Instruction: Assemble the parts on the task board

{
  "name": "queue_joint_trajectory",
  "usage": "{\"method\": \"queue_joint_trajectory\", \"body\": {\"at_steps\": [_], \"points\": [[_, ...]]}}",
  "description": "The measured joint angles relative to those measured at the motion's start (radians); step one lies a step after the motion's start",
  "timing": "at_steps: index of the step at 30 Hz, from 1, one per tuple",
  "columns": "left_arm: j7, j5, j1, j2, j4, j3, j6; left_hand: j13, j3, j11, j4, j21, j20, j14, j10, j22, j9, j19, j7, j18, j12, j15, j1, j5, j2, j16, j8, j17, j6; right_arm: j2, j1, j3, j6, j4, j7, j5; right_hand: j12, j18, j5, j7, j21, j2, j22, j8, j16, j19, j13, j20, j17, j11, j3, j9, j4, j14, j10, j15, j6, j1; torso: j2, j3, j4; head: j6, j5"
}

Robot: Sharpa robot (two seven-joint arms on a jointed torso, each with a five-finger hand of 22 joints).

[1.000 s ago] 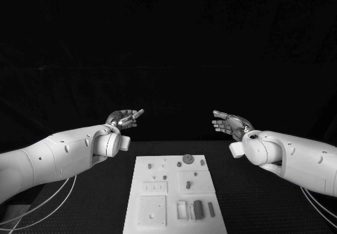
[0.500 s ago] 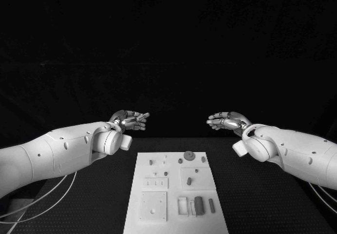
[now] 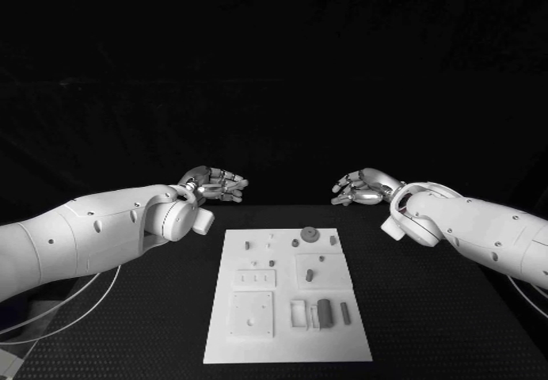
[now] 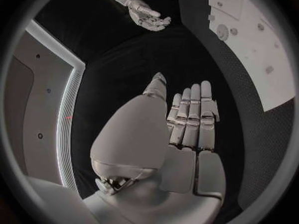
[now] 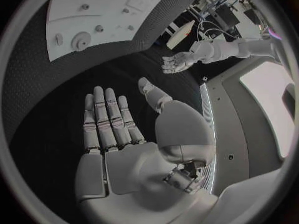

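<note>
A white task board (image 3: 288,297) lay flat on the black bench (image 3: 434,317), long side running away from the robot. Both arms reached in from either side and ended beyond the board's far end, above the bench, touching nothing.

The left hand (image 3: 215,184) hung just past the board's far left corner. In its own wrist view the left hand (image 4: 187,129) held nothing: the fingers (image 4: 198,112) lay straight and side by side, with the thumb standing a little apart from them, the palm bare. The right hand (image 3: 363,188) hung just past the board's far right corner, level with the left and well apart from it. In its wrist view the right hand (image 5: 121,139) was part open and closing, its fingers (image 5: 106,117) curved together, thumb angled off to one side, nothing in it.

On the board, a round grey disc (image 3: 308,233) sat near the far end, toward the right side. Small dark pegs (image 3: 271,264) dotted the far half. A short dark piece (image 3: 310,275) rested in a square panel right of the board's middle. At the near end, right of a square recessed plate (image 3: 250,315), a dark block (image 3: 325,313) and a thin dark bar (image 3: 345,313) lay side by side, with a pale upright piece (image 3: 298,314) just left of the block.
</note>
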Motion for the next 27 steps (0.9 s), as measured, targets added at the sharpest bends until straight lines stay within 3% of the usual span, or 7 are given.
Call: {"method": "queue_joint_trajectory", "body": {"at_steps": [1,2,7,11,16,22,27], "points": [[0.001,-0.002,0.000,-0.004,0.011,0.000,0.001,-0.001,-0.006,0.000,0.001,0.000,-0.002,0.002,0.000,-0.001,-0.001,0.002,0.000,0.000,-0.004,-0.001,0.000,0.000,0.000,-0.001,0.000,0.000,0.000,0.003,0.000,0.000,0.001,-0.001,0.000,-0.021,0.004,0.027,0.000,0.004,0.026,-0.001,-0.006,0.003,0.032,0.102,0.003,-0.012,0.022,-0.014,-0.002,-0.002,-0.002,0.100,0.042,-0.047,0.030,0.017,0.002,0.0006,0.0020,-0.006,-0.005],[0.002,-0.004,0.000,-0.008,0.022,0.000,0.002,-0.002,-0.008,0.000,0.003,0.000,-0.004,0.002,0.000,-0.002,-0.002,0.004,0.000,-0.001,-0.008,-0.001,0.000,0.000,0.000,-0.001,-0.004,0.001,0.000,0.008,0.000,0.000,0.001,-0.003,-0.002,-0.043,0.004,0.033,0.000,0.006,0.038,-0.004,-0.010,0.003,0.046,0.150,0.003,-0.022,0.033,-0.019,-0.003,-0.004,-0.003,0.143,0.059,-0.066,0.042,0.022,0.005,0.0012,0.0041,-0.012,-0.012],[0.006,-0.011,0.001,-0.038,0.085,0.000,0.002,-0.008,-0.019,0.013,0.000,-0.004,-0.002,0.009,-0.005,-0.004,-0.010,0.012,0.000,-0.007,-0.026,0.002,-0.001,0.000,-0.013,-0.008,-0.015,0.004,0.000,0.040,-0.005,0.001,-0.005,-0.021,-0.020,-0.163,-0.003,0.033,0.004,0.012,0.101,-0.009,-0.005,-0.005,0.123,0.323,0.003,-0.079,0.092,-0.044,-0.014,-0.008,-0.008,0.304,0.090,-0.113,0.054,0.030,0.023,0.0023,0.0189,-0.035,-0.033],[0.008,-0.015,0.002,-0.059,0.128,0.000,0.002,-0.009,-0.019,0.013,0.000,-0.004,-0.002,0.011,-0.005,-0.005,-0.010,0.012,0.000,-0.008,-0.026,0.001,0.001,0.000,-0.017,-0.008,-0.015,0.005,0.000,0.058,-0.018,0.001,-0.012,-0.037,-0.040,-0.242,-0.014,0.019,0.004,0.013,0.157,-0.007,0.014,-0.011,0.209,0.435,0.005,-0.127,0.150,-0.060,-0.032,-0.008,-0.006,0.401,0.106,-0.132,0.065,0.047,0.039,0.0022,0.0309,-0.046,-0.041],[0.009,-0.023,0.007,-0.086,0.172,0.000,0.001,-0.009,-0.019,0.013,0.000,-0.004,-0.006,0.022,-0.005,-0.006,-0.011,0.023,0.000,-0.015,-0.030,-0.003,0.001,0.000,-0.017,-0.008,-0.015,0.008,0.000,0.086,-0.026,0.000,-0.017,-0.042,-0.067,-0.335,-0.026,0.019,0.004,0.016,0.221,-0.011,0.020,-0.017,0.329,0.509,0.009,-0.170,0.234,-0.067,-0.051,-0.008,-0.006,0.451,0.123,-0.146,0.084,0.066,0.057,0.0004,0.0457,-0.058,-0.049],[0.010,-0.034,0.014,-0.103,0.205,0.000,0.001,-0.009,-0.019,0.014,0.000,0.004,-0.021,0.063,0.004,0.002,-0.015,0.067,0.002,-0.026,-0.041,-0.022,0.005,0.000,-0.021,0.002,-0.019,0.029,0.009,0.112,-0.034,0.001,-0.019,-0.023,-0.113,-0.462,-0.045,0.017,0.004,0.013,0.298,-0.010,0.020,-0.031,0.446,0.532,0.011,-0.186,0.309,-0.071,-0.057,-0.011,-0.009,0.458,0.138,-0.147,0.101,0.092,0.076,-0.0023,0.0638,-0.061,-0.056],[0.009,-0.042,0.016,-0.113,0.226,0.001,0.000,-0.005,-0.022,0.010,0.003,0.012,-0.030,0.075,0.030,0.007,-0.016,0.077,0.005,-0.024,-0.042,-0.024,0.005,0.000,-0.021,0.007,-0.019,0.041,0.020,0.118,-0.042,0.001,-0.024,-0.016,-0.160,-0.546,-0.046,0.009,0.004,0.012,0.346,-0.010,0.020,-0.037,0.501,0.545,0.017,-0.198,0.341,-0.074,-0.059,-0.012,-0.006,0.459,0.156,-0.146,0.102,0.099,0.090,-0.0057,0.0767,-0.064,-0.063]]}}
